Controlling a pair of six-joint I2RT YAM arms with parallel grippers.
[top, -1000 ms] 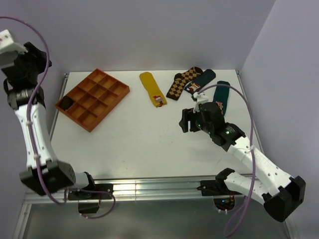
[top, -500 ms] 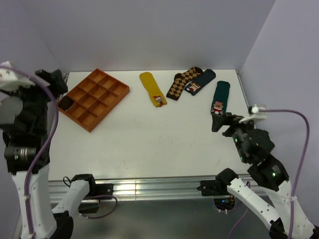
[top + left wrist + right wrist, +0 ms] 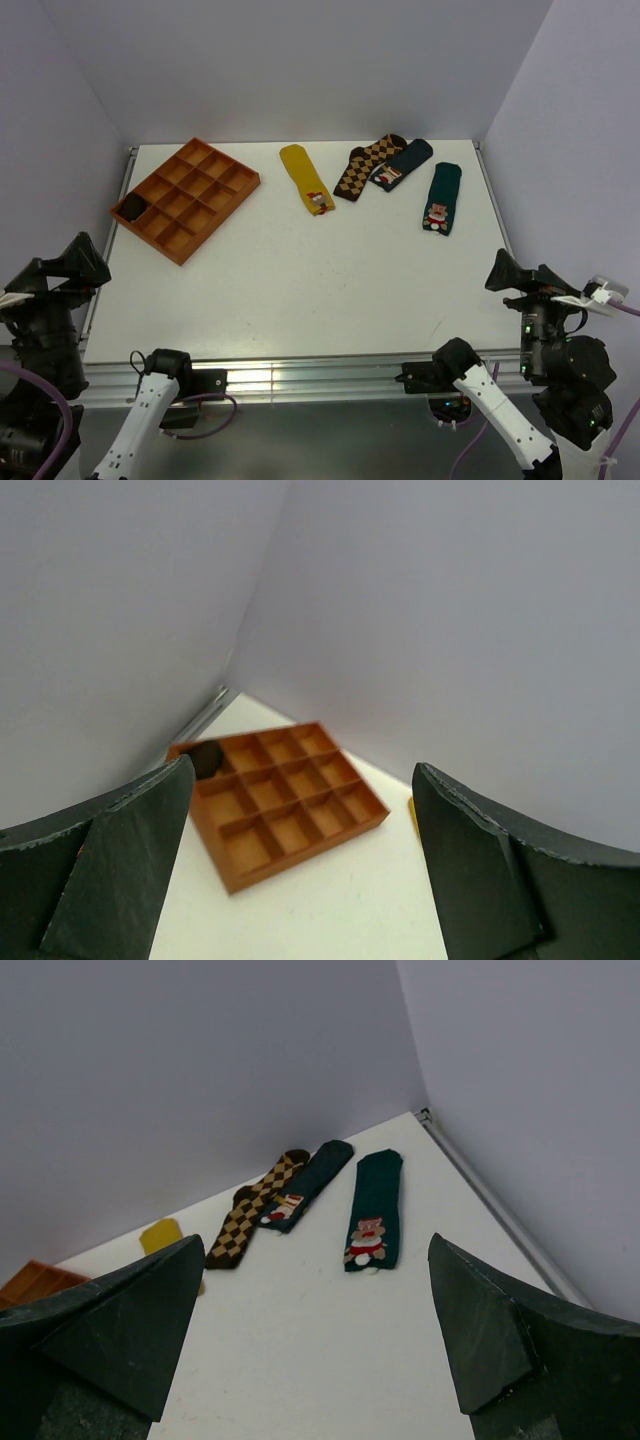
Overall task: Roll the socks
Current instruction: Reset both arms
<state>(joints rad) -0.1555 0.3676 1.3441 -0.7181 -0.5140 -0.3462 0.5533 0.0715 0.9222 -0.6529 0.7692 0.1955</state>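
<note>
With left claw point(image 3: 302, 770) and right claw point(image 3: 315, 1242) both open and empty, the dark sock bundle point(image 3: 131, 207) in the tray point(image 3: 200, 190) may spring unrolled, unrestrained.

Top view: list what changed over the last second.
Both arms drew back off the table: the left gripper from high beside the tray to the near left corner, the right gripper from near the green sock to the near right. Both stand open, empty. The tray, the dark bundle in its corner compartment and all four socks stayed put.
</note>
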